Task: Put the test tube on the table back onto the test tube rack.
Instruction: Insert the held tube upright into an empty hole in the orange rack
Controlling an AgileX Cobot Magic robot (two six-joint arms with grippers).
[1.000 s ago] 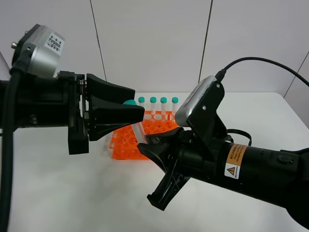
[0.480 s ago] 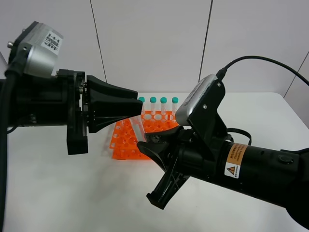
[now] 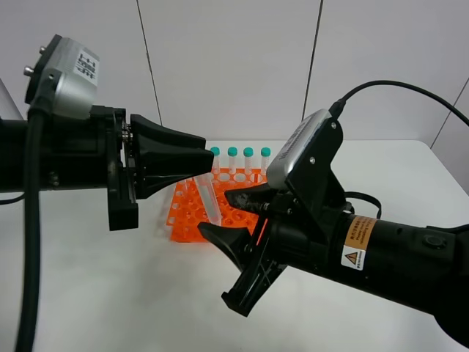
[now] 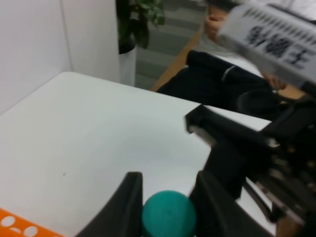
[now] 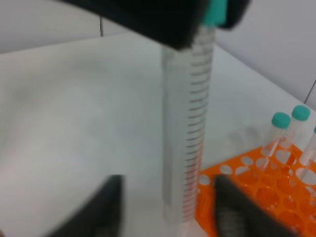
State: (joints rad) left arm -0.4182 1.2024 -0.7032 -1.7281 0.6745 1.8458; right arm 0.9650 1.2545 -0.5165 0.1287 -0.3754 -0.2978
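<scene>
Most of the scene is being taken up by the white table (image 3: 88,293), with pale wall panels (image 3: 234,66) standing behind it. Two black arms are reaching in over it. The left arm (image 3: 66,158) is coming from the left and the right arm (image 3: 381,249) from the lower right, and their ends are meeting near the middle. The right arm's bulk and its wrist camera are covering the right-hand part of the orange test tube rack (image 3: 187,216), which is sitting on the table behind the grippers with rows of round holes showing.

The left gripper (image 3: 209,167) is clamping the test tube (image 3: 212,202) by its top. In the left wrist view the teal cap (image 4: 169,216) is sitting squeezed between the two dark fingers (image 4: 129,207). The tube is hanging slightly tilted in the air, tip down, above the table and over the rack's front part, resting in no hole.

The right gripper (image 3: 216,213) is standing wide. Its jaws are flanking the tube's lower half, one on each side, and the right wrist view is showing a gap between each blurred finger (image 5: 106,207) and the tube's graduated wall.

Four standing tubes (image 3: 232,158) with teal caps are lining the rack's back row, apart from the hanging tube. A leafy plant (image 4: 140,17) is showing beyond the table's far edge in the left wrist view.
</scene>
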